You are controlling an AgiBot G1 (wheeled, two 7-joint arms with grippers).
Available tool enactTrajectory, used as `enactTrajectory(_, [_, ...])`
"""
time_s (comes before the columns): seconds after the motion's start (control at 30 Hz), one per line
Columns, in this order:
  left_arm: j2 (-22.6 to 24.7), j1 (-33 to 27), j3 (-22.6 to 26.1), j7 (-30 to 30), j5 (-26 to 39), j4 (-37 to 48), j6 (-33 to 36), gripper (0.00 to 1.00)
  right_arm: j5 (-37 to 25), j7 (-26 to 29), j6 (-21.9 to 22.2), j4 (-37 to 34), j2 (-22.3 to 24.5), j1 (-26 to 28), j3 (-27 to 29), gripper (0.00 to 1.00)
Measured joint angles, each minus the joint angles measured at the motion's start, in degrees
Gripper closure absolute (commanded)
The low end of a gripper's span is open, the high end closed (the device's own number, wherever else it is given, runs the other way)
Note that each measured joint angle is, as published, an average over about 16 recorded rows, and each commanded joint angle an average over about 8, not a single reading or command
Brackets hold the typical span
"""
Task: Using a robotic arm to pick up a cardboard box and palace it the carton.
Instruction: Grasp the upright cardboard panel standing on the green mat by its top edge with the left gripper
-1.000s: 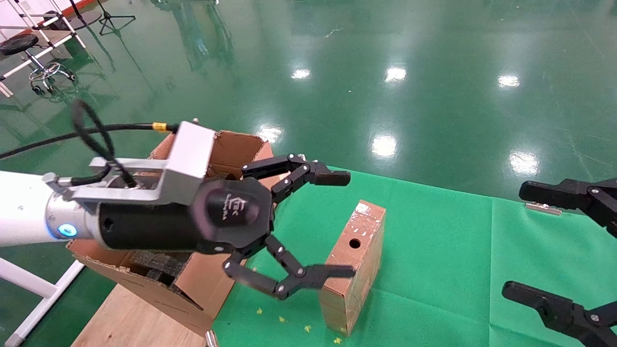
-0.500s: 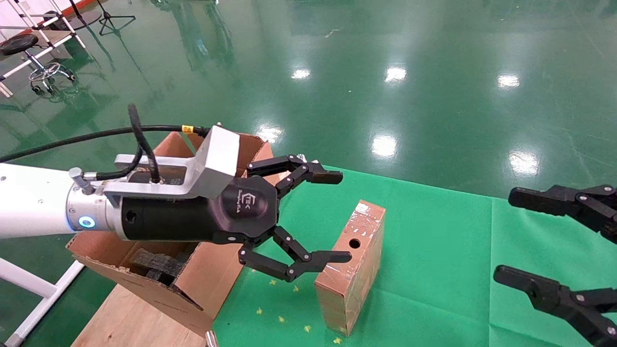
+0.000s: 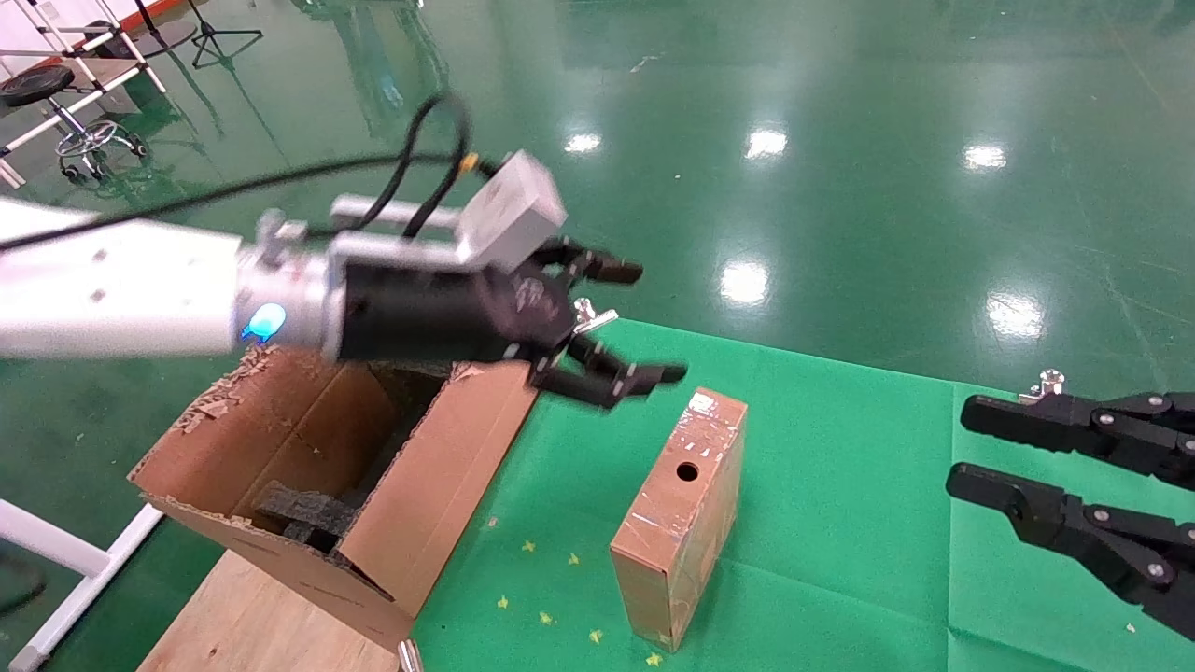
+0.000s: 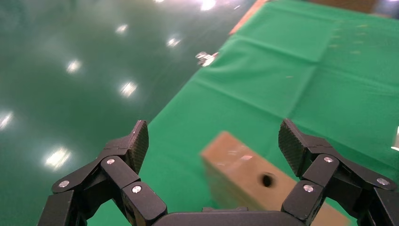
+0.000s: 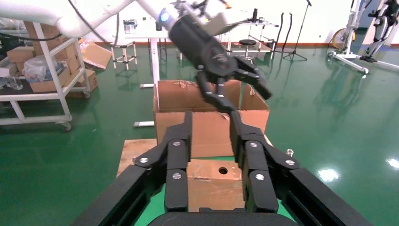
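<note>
Carton stands open at the near left, holding only black foam inserts. Cardboard box is not yet picked; it stands on the green cloth right of it. Left gripper hovers above, wide open and empty. Right gripper waits at the right, half open, empty.

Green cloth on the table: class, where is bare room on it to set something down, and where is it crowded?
Bare green cloth lies between the cardboard box and the right gripper. It is taken up where the box stands, with the left gripper above.
</note>
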Motion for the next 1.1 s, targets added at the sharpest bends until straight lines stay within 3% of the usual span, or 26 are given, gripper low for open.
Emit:
enactTrajectory(0.27, [6.49, -10.49, 7.77, -21.50, 12.72, -0.24, 5.65, 0.00, 0.00, 0.00, 0.00, 0.00, 0.00, 0.00, 0.00, 1.00])
enactTrajectory(0.47, [10.86, -15.33, 11.85, -33.26, 17.87, -0.44, 10.36, 0.00, 0.00, 0.00, 0.00, 0.00, 0.00, 0.00, 0.00, 1.00])
enactTrajectory(0.7, [15.03, -17.23, 15.72, -40.35, 20.55, -0.62, 13.18, 0.00, 0.00, 0.00, 0.00, 0.00, 0.00, 0.00, 0.00, 1.00])
enactTrajectory(1.1, [18.83, -17.96, 23.64, -45.78, 20.20, -0.57, 15.26, 0.00, 0.00, 0.00, 0.00, 0.00, 0.00, 0.00, 0.00, 1.00])
